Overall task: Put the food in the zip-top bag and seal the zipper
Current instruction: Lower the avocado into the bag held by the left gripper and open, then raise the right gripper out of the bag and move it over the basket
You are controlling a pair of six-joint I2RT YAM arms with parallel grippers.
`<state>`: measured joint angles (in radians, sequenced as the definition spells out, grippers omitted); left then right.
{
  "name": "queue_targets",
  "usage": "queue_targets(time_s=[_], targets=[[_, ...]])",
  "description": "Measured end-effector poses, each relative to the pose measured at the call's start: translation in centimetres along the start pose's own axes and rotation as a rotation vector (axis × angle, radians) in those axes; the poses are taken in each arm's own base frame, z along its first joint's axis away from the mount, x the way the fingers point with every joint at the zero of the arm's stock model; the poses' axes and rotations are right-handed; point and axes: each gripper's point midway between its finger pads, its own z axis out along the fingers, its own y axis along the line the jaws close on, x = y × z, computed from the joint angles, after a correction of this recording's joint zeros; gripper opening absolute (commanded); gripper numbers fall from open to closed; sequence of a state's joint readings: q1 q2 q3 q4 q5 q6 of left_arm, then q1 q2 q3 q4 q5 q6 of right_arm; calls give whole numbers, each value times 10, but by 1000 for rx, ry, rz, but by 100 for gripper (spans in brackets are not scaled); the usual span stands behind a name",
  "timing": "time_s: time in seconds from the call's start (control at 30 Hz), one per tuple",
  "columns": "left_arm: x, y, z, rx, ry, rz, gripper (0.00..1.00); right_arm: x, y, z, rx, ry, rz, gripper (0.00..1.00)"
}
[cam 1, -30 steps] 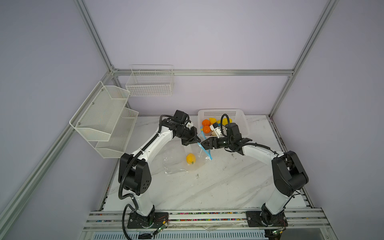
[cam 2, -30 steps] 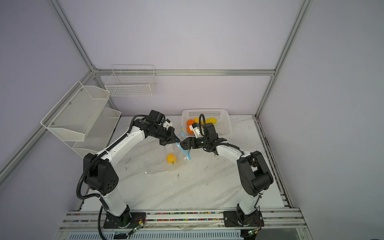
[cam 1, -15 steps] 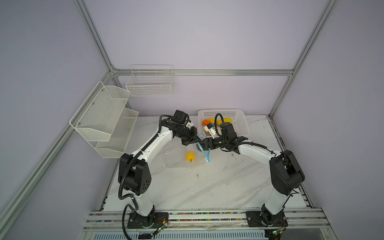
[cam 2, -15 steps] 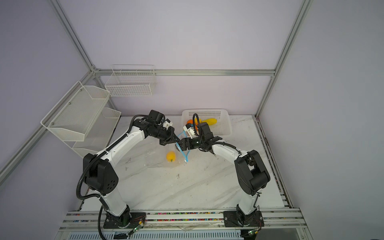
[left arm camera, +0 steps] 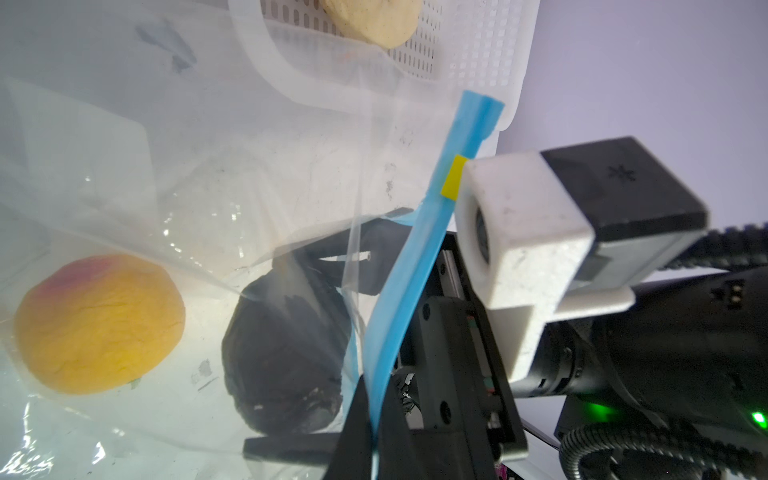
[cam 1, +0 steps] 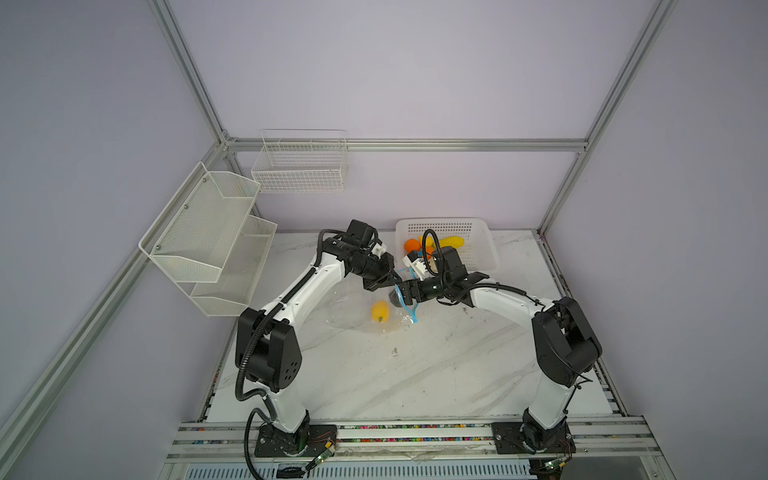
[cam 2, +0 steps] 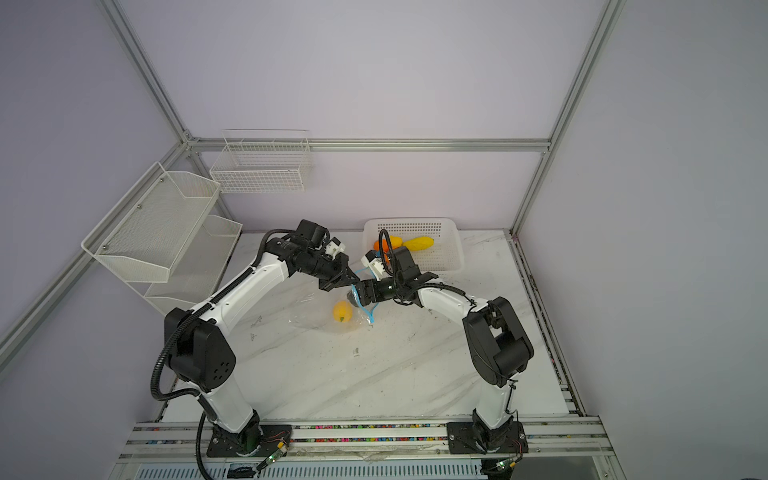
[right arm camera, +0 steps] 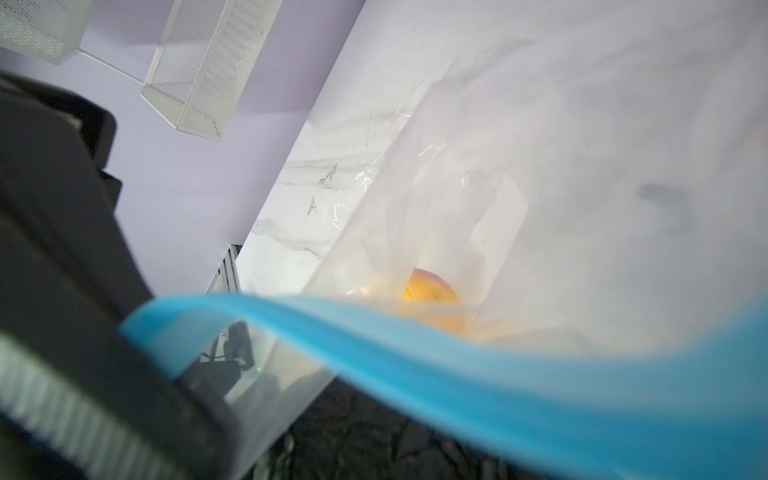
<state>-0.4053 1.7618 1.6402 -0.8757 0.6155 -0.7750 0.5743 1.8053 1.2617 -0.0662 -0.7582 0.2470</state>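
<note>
The transparent zip-top bag (cam 1: 349, 307) lies on the marble table with its mouth lifted. My left gripper (left arm camera: 376, 399) is shut on the light-blue zipper (left arm camera: 419, 257), below its yellow tab (left arm camera: 453, 178). My right gripper (cam 1: 397, 297) reaches into the mouth, jaws wide apart. The dark lump (left arm camera: 282, 353) sits between its fingers (left arm camera: 361, 257). A yellow fruit (cam 1: 379, 311) lies deeper in the bag. In the right wrist view the zipper (right arm camera: 457, 374) crosses close in front, with the fruit (right arm camera: 432, 295) behind it. An orange tangerine (cam 1: 411, 245) and the long yellow piece (cam 1: 451, 242) are in the basket.
The white perforated basket (cam 1: 478, 245) stands at the back right, just behind the right wrist. A cream bulb (left arm camera: 374, 20) lies in it. White mesh shelves (cam 1: 208, 232) and a wire basket (cam 1: 301, 166) hang on the walls at left. A small scrap (cam 1: 394, 352) lies mid-table.
My right gripper has moved left and down into the bag's mouth with the dark lump, and its jaws have widened. The left gripper has kept its hold on the zipper.
</note>
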Motion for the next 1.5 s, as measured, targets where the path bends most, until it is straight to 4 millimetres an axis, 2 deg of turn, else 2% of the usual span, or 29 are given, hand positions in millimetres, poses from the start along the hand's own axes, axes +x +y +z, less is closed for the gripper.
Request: queue_targets(time_s=[0.17,0.43,0.6,0.77,0.83,0.93,1.1,1.2,1.3,1.4,1.5], targets=[[-1,-4,-3,11,-14,12,0,-8,1,-2,11,-17,-12,89],[-2,-2,-4,15,-26,18,0,-9,-2,-3,39,-18,-11,87],[-4,1,-3,14,-34,16,0,-19,-3,-18,85,-56,-15,82],[-14,1,-4,25,-67,26,0,-46,-2,-49,118,-121,-10,77],[-11,5,-3,17,-57,17,0,-66,-3,-60,149,-172,-19,72],[-8,8,1,10,-44,11,0,-97,-8,-81,200,-257,-6,71],[-7,9,1,8,-41,10,0,-130,-41,-115,371,-365,51,66],[-6,9,1,9,-40,10,0,-143,-69,-117,490,-386,64,64],[-6,9,1,9,-40,10,0,-140,-108,-108,616,-356,83,64],[-6,9,1,9,-40,10,0,-124,-148,-94,718,-288,109,66],[-6,9,1,9,-40,10,0,-106,-178,-86,786,-222,134,69]])
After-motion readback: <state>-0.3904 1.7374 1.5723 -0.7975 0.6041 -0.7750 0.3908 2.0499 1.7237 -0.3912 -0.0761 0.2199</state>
